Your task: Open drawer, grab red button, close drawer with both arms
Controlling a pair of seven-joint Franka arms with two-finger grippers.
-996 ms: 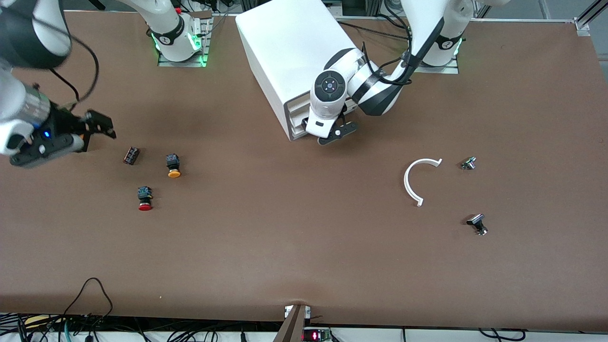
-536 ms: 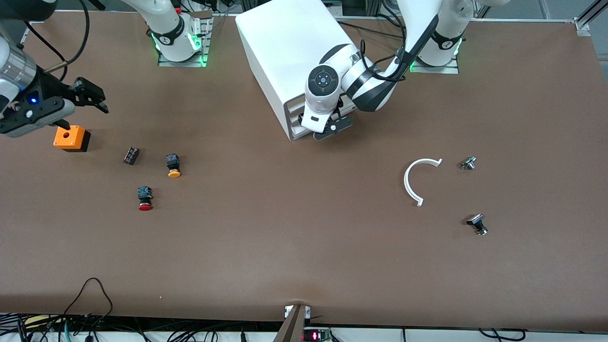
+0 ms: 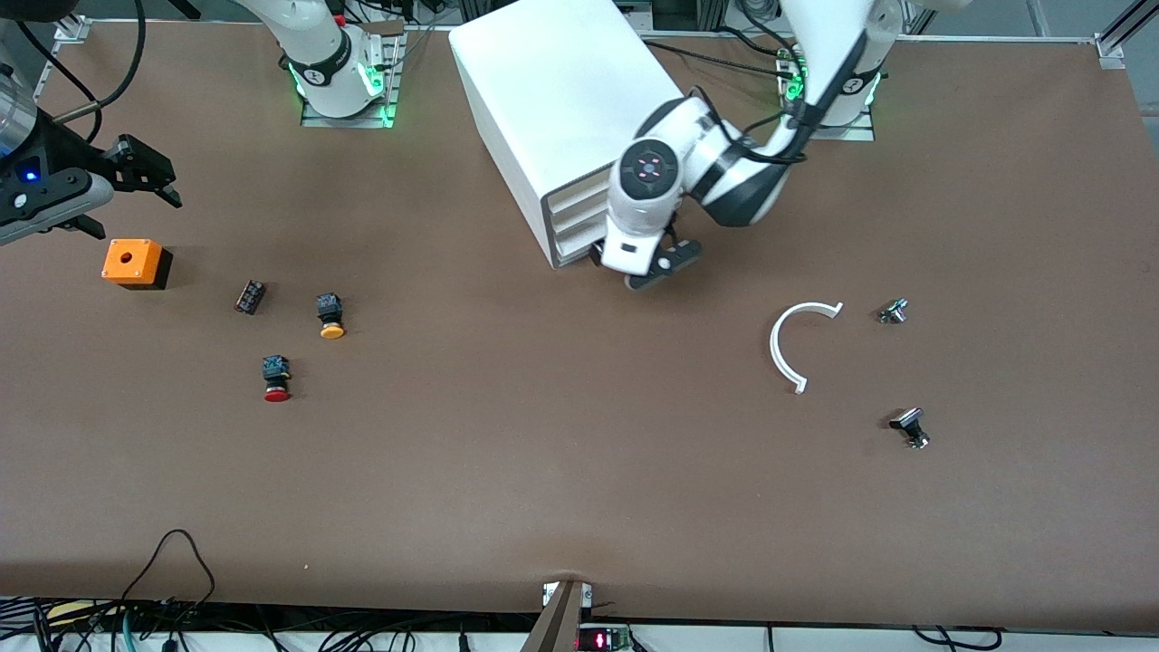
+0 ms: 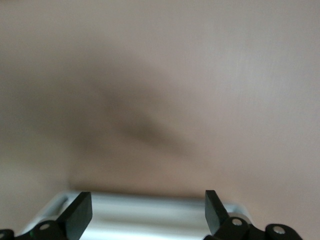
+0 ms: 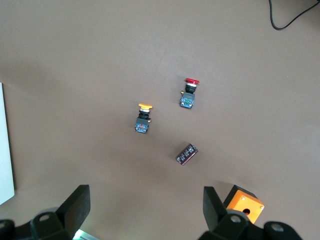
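The white cabinet (image 3: 552,100) stands near the robots' bases, its three drawers (image 3: 572,215) shut in the face toward the front camera. My left gripper (image 3: 647,267) is open, above the table in front of that face toward the left arm's end. In the left wrist view a blurred white edge (image 4: 150,217) lies between the open fingers of the left gripper (image 4: 146,199). The red-capped button (image 3: 276,380) lies on the table, also in the right wrist view (image 5: 189,92). My right gripper (image 3: 134,213) is open and empty over the table by the orange box, as its own view shows (image 5: 146,197).
A yellow-capped button (image 3: 330,317), a small dark block (image 3: 251,297) and an orange box with a hole (image 3: 136,263) lie near the red button. A white C-shaped piece (image 3: 790,349) and two small metal parts (image 3: 894,311) (image 3: 910,427) lie toward the left arm's end.
The right gripper has moved off the orange box toward the robots' side, uncovering it. The left gripper went in to the cabinet's front, then shifted toward the left arm's end.
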